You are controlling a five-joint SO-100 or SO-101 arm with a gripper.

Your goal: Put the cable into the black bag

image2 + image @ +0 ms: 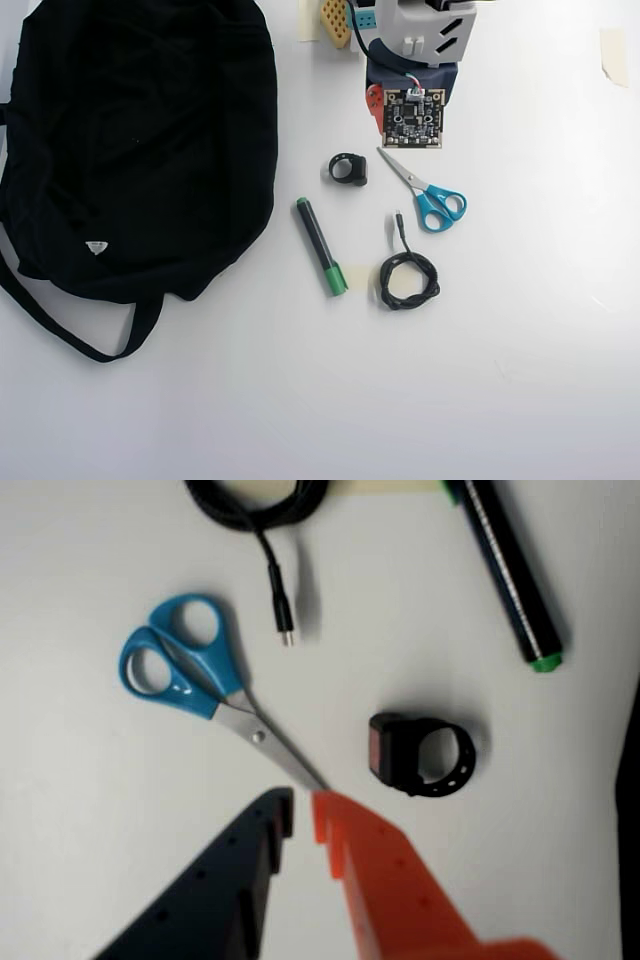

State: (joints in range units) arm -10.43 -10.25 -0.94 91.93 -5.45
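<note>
The end effector [303, 810] was seen nearly closed and empty above the scissors' [205, 675] tip, while the coiled cable [407, 275] lay untouched on the bench [520, 380], well apart from the black bag [140, 140], so the reach seemed only beginning and the fingers needed opening over the coil.

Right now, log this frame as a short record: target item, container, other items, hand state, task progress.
target item: coiled black cable, lying on the table, plug end free
container: black bag, at the left in the overhead view, apart from the cable
other items: blue-handled scissors, green-capped marker, small black ring-shaped strap
hand: hand above the scissor tips, jaws nearly together, holding nothing
task progress: cable not yet grasped, not in the bag
</note>
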